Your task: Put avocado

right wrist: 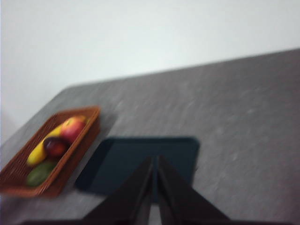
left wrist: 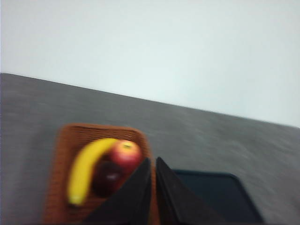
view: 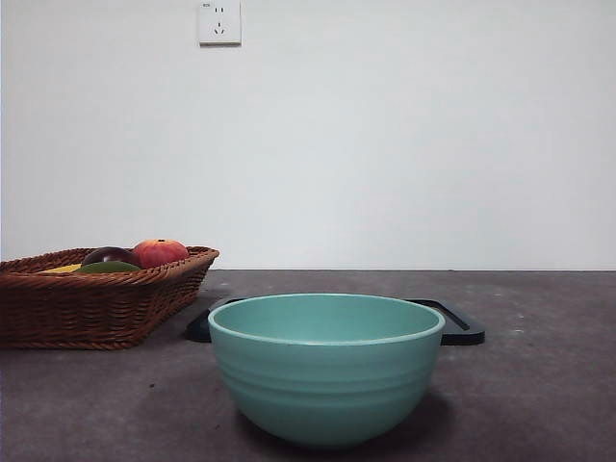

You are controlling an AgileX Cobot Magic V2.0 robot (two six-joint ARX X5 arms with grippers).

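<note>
Both grippers hang high above the desk with nothing in them, the left gripper [left wrist: 153, 161] facing the wicker basket [right wrist: 65, 159] and the right gripper [right wrist: 154, 161] facing the dark tray [right wrist: 140, 161], each with its jaws pressed together. The avocado [right wrist: 40, 173] lies in the basket's near end, just beside the dark purple fruit [right wrist: 55, 147], banana [right wrist: 40, 150] and red apple [right wrist: 72, 128]. At the desk's front edge stands a teal bowl [view: 325, 371].

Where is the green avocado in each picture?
Front view: the avocado peeks over the rim of the basket, in front of the red fruit.
Left wrist view: not visible; the black jaws cover that end of the basket.
Right wrist view: the avocado lies at the basket's near end, beside the banana.
Shared landmark: the brown basket.
</note>
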